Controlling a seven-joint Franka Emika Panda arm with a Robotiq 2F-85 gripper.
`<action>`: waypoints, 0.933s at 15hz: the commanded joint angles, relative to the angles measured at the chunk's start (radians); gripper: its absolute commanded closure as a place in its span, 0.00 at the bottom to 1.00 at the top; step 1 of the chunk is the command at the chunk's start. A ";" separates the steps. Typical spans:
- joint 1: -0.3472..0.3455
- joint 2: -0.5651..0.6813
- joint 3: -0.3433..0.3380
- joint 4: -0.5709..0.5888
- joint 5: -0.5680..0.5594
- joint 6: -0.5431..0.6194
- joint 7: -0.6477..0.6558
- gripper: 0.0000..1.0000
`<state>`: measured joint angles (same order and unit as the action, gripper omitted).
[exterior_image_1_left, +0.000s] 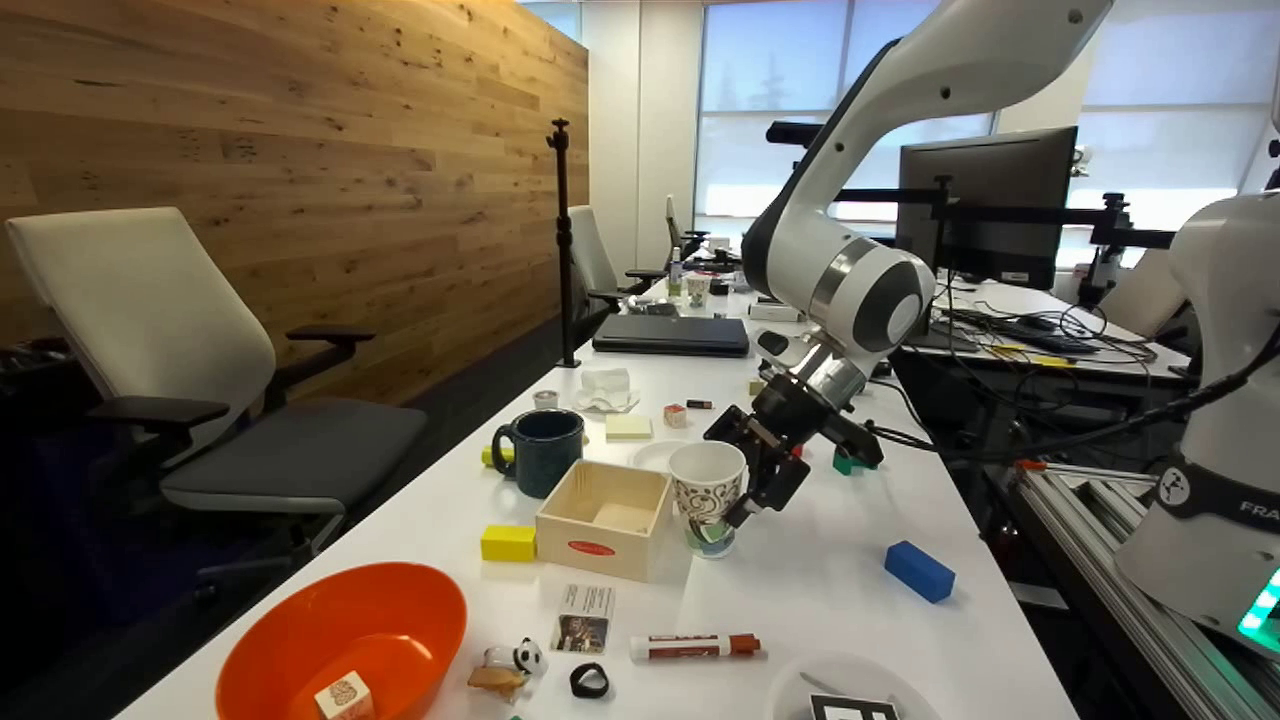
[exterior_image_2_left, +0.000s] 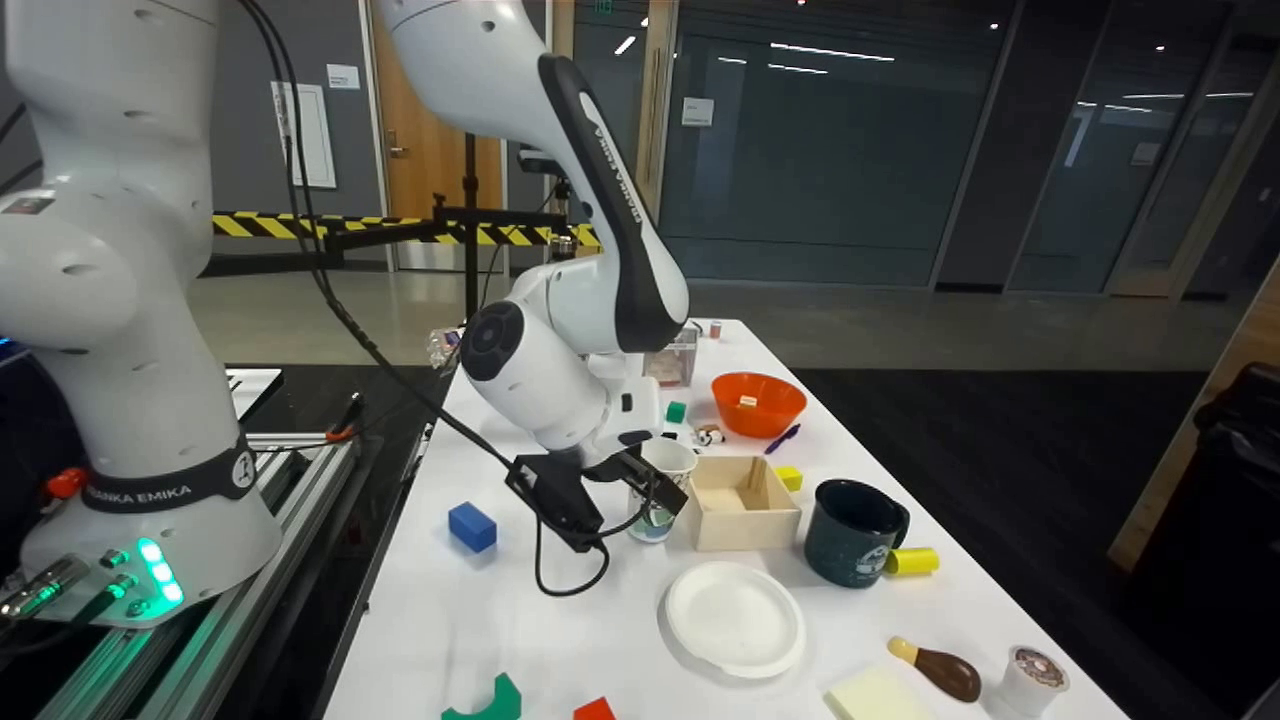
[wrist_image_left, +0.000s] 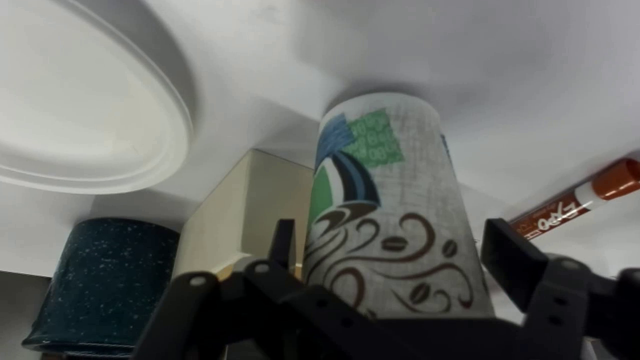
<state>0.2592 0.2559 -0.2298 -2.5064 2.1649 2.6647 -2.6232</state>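
One crowded table (exterior_image_1_left: 800, 590), one white arm (exterior_image_1_left: 900, 110) above it

Live now: at the arm's end my tool (wrist_image_left: 392, 243) has its fingers parted wide. I get an orange bowl (exterior_image_1_left: 350, 610) near the table's edge, well apart from the tool. Next, a white plate (exterior_image_2_left: 735, 620) lies flat near an open wooden box (exterior_image_2_left: 745, 527). Close by that box stands a dark speckled mug (exterior_image_2_left: 855, 545), handle pointing away. And here's my paper cup (wrist_image_left: 390, 210): upright on the table, just beside the box, one finger either side; whether the pads touch it, I can't tell. A red-brown marker (exterior_image_1_left: 695, 647) lies near, a blue block (exterior_image_1_left: 920, 572) sits farther off, and a pale cube (exterior_image_1_left: 345, 697) rests inside the bowl.
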 joint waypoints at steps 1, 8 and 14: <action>-0.005 0.014 -0.016 0.006 0.068 -0.044 -0.073 0.34; -0.101 -0.012 0.076 -0.010 0.018 -0.040 -0.036 0.68; -0.104 -0.110 0.148 -0.072 -0.120 0.029 0.113 0.99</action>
<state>0.1655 0.2304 -0.1246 -2.5181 2.1246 2.6504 -2.5990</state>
